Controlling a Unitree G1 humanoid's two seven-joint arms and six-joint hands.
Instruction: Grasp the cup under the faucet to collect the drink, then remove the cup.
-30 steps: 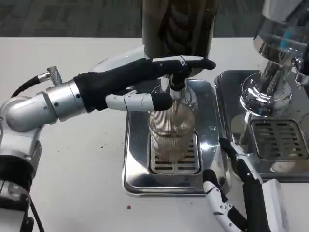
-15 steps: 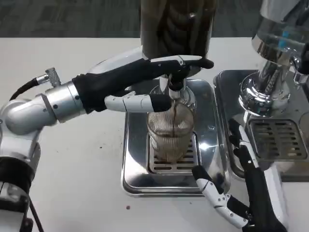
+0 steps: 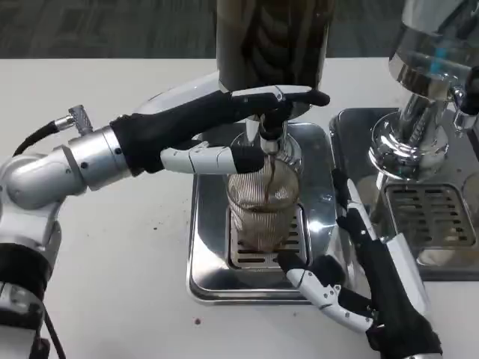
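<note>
Head view. The cup (image 3: 263, 211), a ribbed clear glass, is standing upright on the slotted grate of the steel tray (image 3: 206, 254), directly beneath the faucet (image 3: 267, 134). A thin dark stream is falling from the faucet into the cup, and dark drink is lying in its lower part. The faucet is projecting from the base of a tall dark dispenser (image 3: 273, 41) at the top of the frame.

The left hand (image 3: 217, 127) is reaching in from the left at faucet height. Its upper fingers are lying across the faucet, just under the dispenser, while a lower finger (image 3: 213, 158) is pointing toward the cup's rim; whether this hand is pressing or grasping anything cannot be told.

The right hand (image 3: 352, 277) is lying low at the tray's front right corner, released and grasping nothing, its fingers spread. One fingertip (image 3: 288, 259) is sitting near the foot of the cup; contact cannot be told. Another finger is pointing up along the tray's right edge.

A second steel tray (image 3: 441, 247) with its own grate is standing to the right, under a chrome machine (image 3: 426, 90). Both trays are resting on the white table (image 3: 120, 284).
</note>
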